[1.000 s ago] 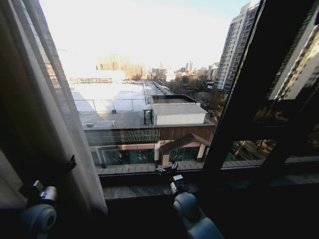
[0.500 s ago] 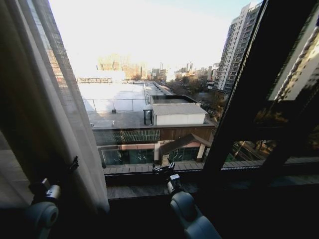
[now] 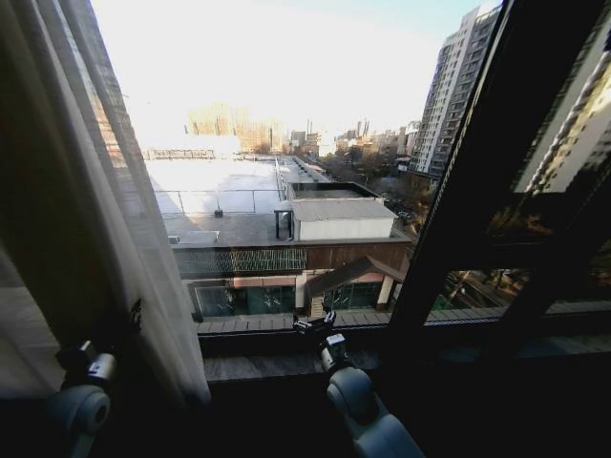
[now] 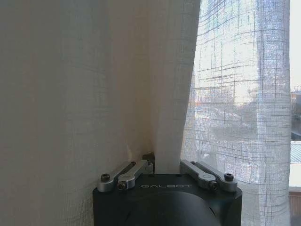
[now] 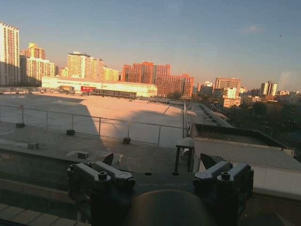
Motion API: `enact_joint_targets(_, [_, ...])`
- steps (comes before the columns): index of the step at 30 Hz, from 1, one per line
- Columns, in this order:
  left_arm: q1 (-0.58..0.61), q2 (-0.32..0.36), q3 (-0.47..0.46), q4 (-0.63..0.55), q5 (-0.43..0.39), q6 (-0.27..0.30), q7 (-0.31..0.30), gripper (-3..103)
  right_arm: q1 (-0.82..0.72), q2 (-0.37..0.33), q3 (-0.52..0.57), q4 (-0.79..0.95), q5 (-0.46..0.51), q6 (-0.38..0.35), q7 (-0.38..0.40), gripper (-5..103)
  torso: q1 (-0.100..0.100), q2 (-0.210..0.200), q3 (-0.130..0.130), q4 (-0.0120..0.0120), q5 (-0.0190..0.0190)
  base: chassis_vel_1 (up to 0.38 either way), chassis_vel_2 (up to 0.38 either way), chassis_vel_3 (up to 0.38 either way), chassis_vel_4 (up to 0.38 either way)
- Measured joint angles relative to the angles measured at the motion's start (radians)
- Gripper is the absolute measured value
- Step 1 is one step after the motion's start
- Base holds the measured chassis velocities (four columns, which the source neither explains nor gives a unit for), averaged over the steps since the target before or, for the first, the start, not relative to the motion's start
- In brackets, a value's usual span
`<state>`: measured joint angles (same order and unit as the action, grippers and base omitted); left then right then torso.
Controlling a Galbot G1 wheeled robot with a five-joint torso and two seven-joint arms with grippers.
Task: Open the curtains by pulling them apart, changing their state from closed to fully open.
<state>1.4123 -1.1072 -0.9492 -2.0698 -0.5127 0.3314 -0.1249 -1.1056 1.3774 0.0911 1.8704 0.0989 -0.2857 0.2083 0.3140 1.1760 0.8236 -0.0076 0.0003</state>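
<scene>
Curtains (image 3: 105, 239) gathered at window's left, glass bared | left gripper (image 4: 165, 165) pinches a sheer fold low down | right gripper (image 5: 160, 176) spread, idle by the sill (image 3: 277, 363) | fabric looks light, limp, slippery; bunched pleats likely grip best.

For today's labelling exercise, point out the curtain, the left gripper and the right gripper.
curtain (image 3: 105, 219): head view, on its pleated fabric.
left gripper (image 4: 167, 165): left wrist view, midway between the fingertips, shut on a curtain fold.
right gripper (image 3: 315, 322): head view, midway between the fingertips, by the window sill.
</scene>
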Motion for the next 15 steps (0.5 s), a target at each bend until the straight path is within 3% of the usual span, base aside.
enact_joint_targets(1, [0.000, 0.000, 0.000, 0.000, 0.000, 0.000, 0.000, 17, 0.000, 0.000, 0.000, 0.000, 0.000, 0.000, 0.000, 100, 0.000, 0.000, 0.000, 0.0000, 0.0000, 0.000, 0.000, 0.000, 0.000])
enact_joint_targets(4, [-0.032, -0.001, -0.008, 0.015, 0.000, 0.010, -0.038, 3, 0.000, -0.002, -0.001, 0.000, 0.000, 0.001, 0.000, 100, 0.000, 0.000, 0.000, 0.0000, 0.0000, 0.000, 0.000, 0.000, 0.000])
enact_joint_targets(6, [-0.082, -0.001, -0.008, 0.036, 0.001, 0.055, -0.176, 0, 0.002, -0.006, -0.006, -0.001, 0.000, 0.001, 0.000, 100, 0.000, 0.000, 0.000, 0.0000, 0.0000, 0.000, 0.000, 0.000, 0.000])
enact_joint_targets(7, [-0.082, -0.001, -0.008, 0.036, 0.001, 0.055, -0.176, 0, 0.002, -0.006, -0.006, -0.001, 0.000, 0.001, 0.000, 100, 0.000, 0.000, 0.000, 0.0000, 0.0000, 0.000, 0.000, 0.000, 0.000])
enact_joint_targets(9, [-0.120, -0.002, -0.008, 0.058, 0.004, 0.090, -0.289, 0, 0.005, -0.010, -0.011, -0.003, 0.000, 0.001, -0.001, 100, 0.000, 0.000, 0.000, 0.0000, 0.0000, 0.000, 0.000, 0.000, 0.000])
enact_joint_targets(10, [-0.153, -0.005, -0.010, 0.082, 0.007, 0.111, -0.387, 0, 0.008, -0.013, -0.016, -0.006, 0.000, 0.001, -0.002, 100, 0.000, 0.000, 0.000, -0.0002, 0.0000, 0.000, 0.000, 0.000, 0.000])
enact_joint_targets(11, [-0.172, -0.008, -0.015, 0.100, 0.008, 0.120, -0.441, 0, 0.010, -0.015, -0.019, -0.007, 0.000, 0.001, -0.002, 100, 0.000, 0.000, 0.000, -0.0003, 0.0000, 0.000, 0.000, 0.000, 0.000])
enact_joint_targets(12, [-0.172, -0.008, -0.015, 0.100, 0.008, 0.120, -0.441, 0, 0.010, -0.015, -0.019, -0.007, 0.000, 0.001, -0.002, 100, 0.000, 0.000, 0.000, -0.0003, 0.0000, 0.000, 0.000, 0.000, 0.000])
enact_joint_targets(15, [-0.233, -0.013, -0.065, 0.186, 0.013, 0.122, -0.610, 0, 0.021, -0.022, -0.031, -0.013, 0.001, 0.002, -0.002, 100, 0.000, 0.000, 0.000, -0.0003, 0.0003, 0.000, 0.000, 0.000, 0.000])
